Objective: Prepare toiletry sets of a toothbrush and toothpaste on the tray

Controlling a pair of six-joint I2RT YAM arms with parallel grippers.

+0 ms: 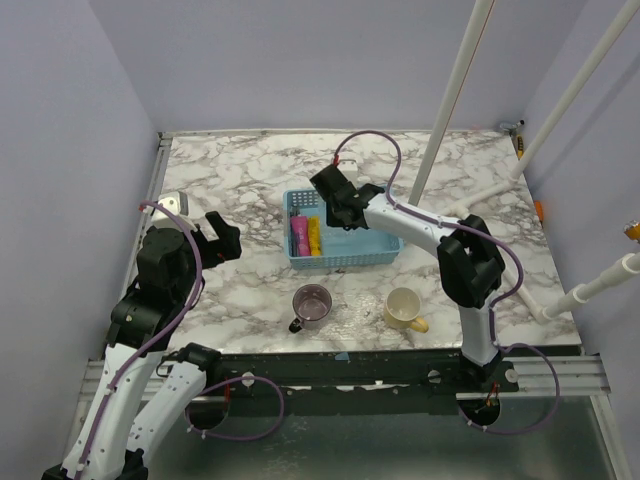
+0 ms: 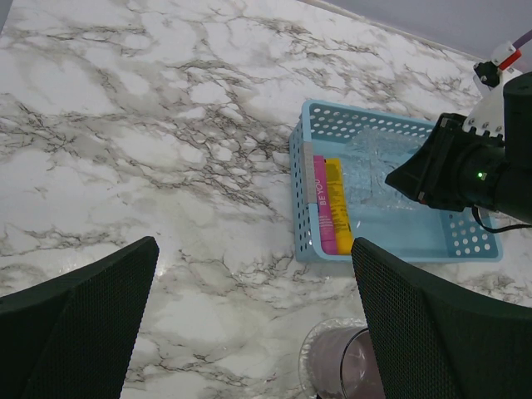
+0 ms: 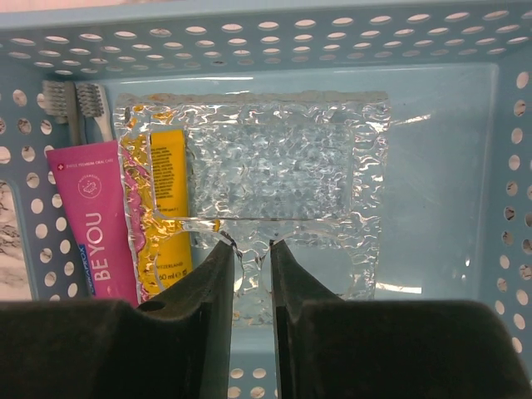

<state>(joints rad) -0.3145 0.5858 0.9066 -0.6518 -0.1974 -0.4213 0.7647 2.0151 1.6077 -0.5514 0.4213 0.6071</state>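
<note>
A pink tube (image 3: 91, 224) and a yellow tube (image 3: 169, 166) lie side by side at the left end of the blue basket (image 3: 449, 33). Two toothbrush heads (image 3: 75, 100) show just beyond them. A clear textured plastic bag (image 3: 283, 150) lies in the basket and partly covers the yellow tube. My right gripper (image 3: 248, 245) is pinched on the near edge of that bag. In the top view the right gripper (image 1: 345, 212) is over the basket (image 1: 345, 262), with the tubes (image 1: 306, 237) at its left. My left gripper (image 1: 215, 238) is open and empty above the table, left of the basket (image 2: 301, 191).
A purple mug (image 1: 312, 305) and a cream mug (image 1: 403, 308) stand on the marble table in front of the basket. The purple mug (image 2: 341, 366) is partly hidden behind my left gripper's right finger in the left wrist view. White poles (image 1: 455, 90) rise at the back right.
</note>
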